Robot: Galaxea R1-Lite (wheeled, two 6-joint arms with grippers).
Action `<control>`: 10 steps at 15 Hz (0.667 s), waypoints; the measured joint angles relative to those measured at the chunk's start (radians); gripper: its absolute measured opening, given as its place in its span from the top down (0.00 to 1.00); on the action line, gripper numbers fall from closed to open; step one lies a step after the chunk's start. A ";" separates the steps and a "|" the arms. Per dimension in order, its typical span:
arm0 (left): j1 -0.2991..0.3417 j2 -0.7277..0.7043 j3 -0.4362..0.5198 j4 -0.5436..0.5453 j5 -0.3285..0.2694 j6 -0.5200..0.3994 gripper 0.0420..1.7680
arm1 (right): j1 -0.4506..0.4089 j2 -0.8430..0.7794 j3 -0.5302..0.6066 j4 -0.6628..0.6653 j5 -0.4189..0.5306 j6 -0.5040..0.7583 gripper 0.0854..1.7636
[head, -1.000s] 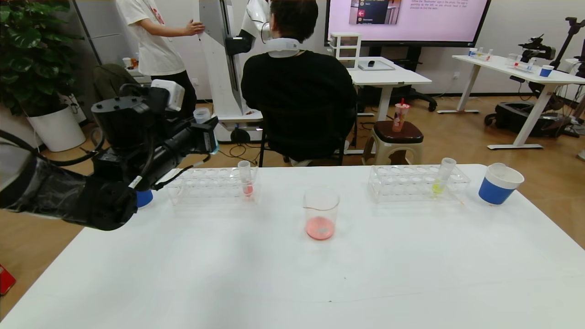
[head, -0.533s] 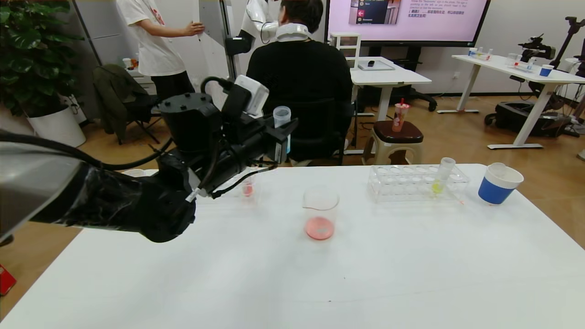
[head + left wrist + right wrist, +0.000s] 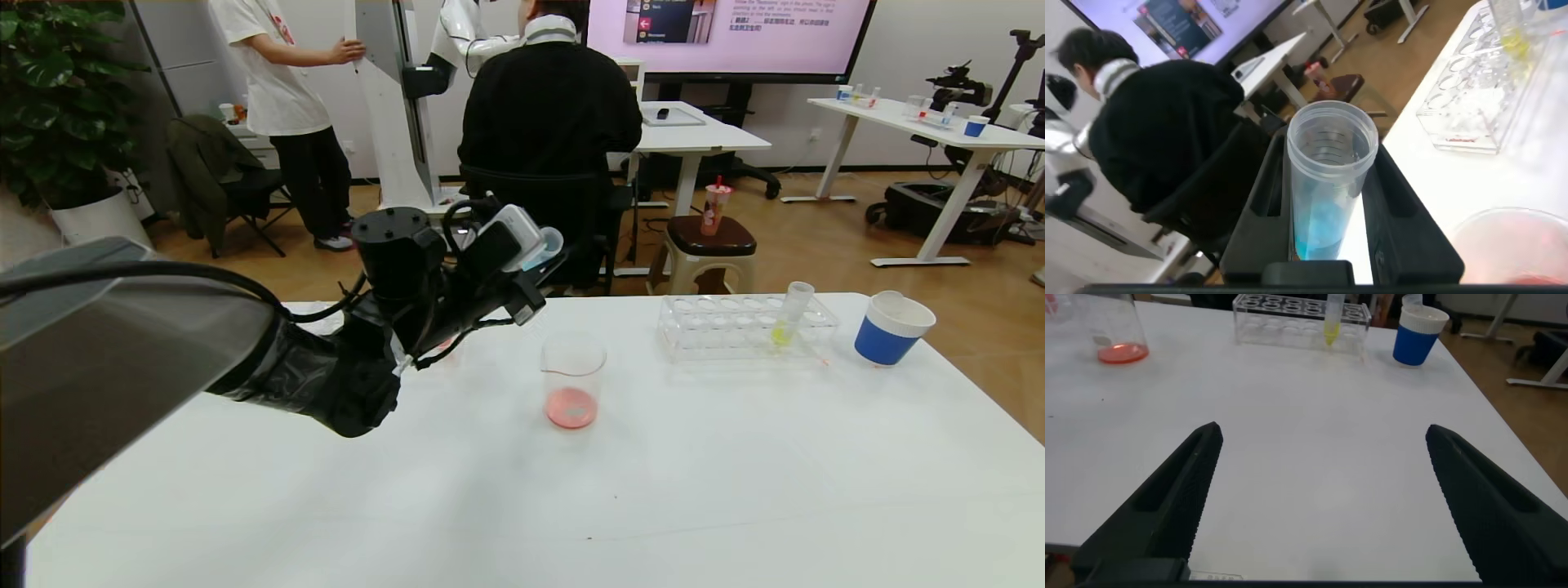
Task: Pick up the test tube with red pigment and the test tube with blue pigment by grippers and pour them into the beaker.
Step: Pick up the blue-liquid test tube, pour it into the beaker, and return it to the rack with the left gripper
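My left gripper (image 3: 536, 273) is shut on the test tube with blue pigment (image 3: 545, 247) and holds it tilted in the air, just left of and above the beaker (image 3: 573, 377). The beaker stands mid-table with a little red liquid in its bottom. In the left wrist view the tube (image 3: 1327, 192) sits between the fingers (image 3: 1404, 220), open mouth up, blue liquid low inside, with the beaker's rim (image 3: 1515, 245) beside it. The test tube with red pigment is mostly hidden behind my left arm. My right gripper (image 3: 1324, 431) is open and empty, low over the near table.
A clear rack (image 3: 718, 327) at the back right holds a yellow-green tube (image 3: 788, 314). A blue-and-white paper cup (image 3: 890, 329) stands right of it. The left rack is mostly hidden behind my left arm. People and furniture are beyond the table's far edge.
My left arm has carried the blue tube rightward from above the left rack to just beside the beaker. It has lowered and tilted the tube.
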 joint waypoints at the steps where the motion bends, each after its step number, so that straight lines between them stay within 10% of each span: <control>1: 0.003 0.027 -0.011 -0.039 -0.023 0.049 0.73 | 0.000 0.000 0.000 0.000 0.000 0.000 0.02; 10: 0.023 0.130 -0.072 -0.059 -0.243 0.506 0.73 | 0.000 0.000 0.000 0.000 0.000 0.000 0.02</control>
